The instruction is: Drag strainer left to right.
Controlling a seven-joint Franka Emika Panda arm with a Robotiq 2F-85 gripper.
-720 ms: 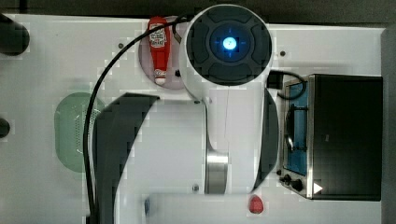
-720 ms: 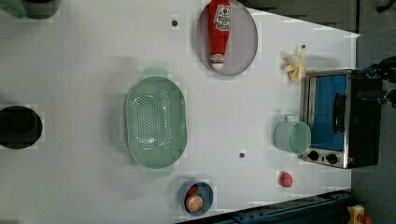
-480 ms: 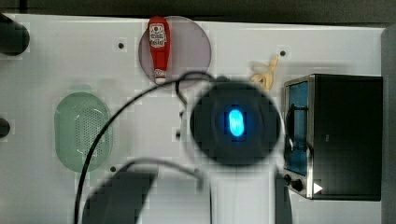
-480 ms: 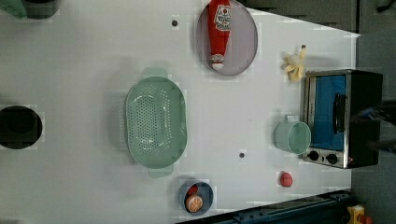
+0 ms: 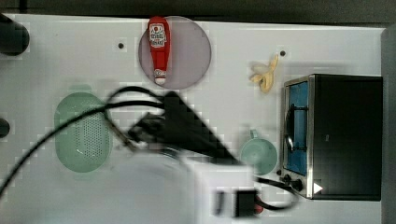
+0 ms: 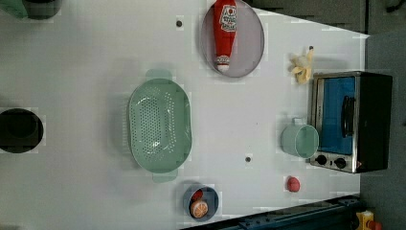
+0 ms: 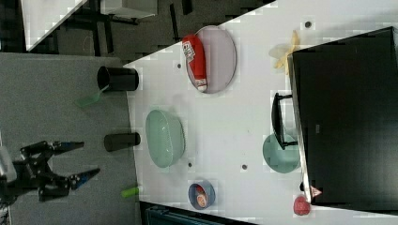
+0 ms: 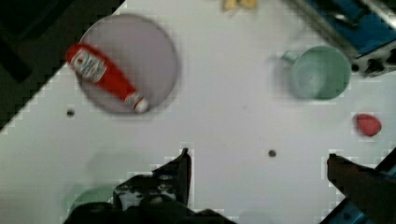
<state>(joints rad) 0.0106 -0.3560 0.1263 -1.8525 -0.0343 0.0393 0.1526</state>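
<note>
The arm (image 5: 187,135) reaches across the middle of the white counter (image 6: 95,57) in the top view, blurred, its dark cables trailing over the strainer's edge. In the wrist view the tool (image 8: 259,168) looks down on the counter with its two fingers (image 8: 180,170) spread wide apart and nothing between them.

The strainer (image 6: 159,125), a pale mint-green oval colander, lies flat on the counter at the left view's centre-left, well apart from the tool's fingers and untouched. In the top view it sits toward the top view's left.

A red ketchup bottle (image 6: 224,33) lies on a round grey plate (image 6: 251,43). A green mug (image 6: 300,140) stands just beside a toaster oven (image 6: 352,122). A banana peel (image 6: 301,66) lies near the oven.
</note>
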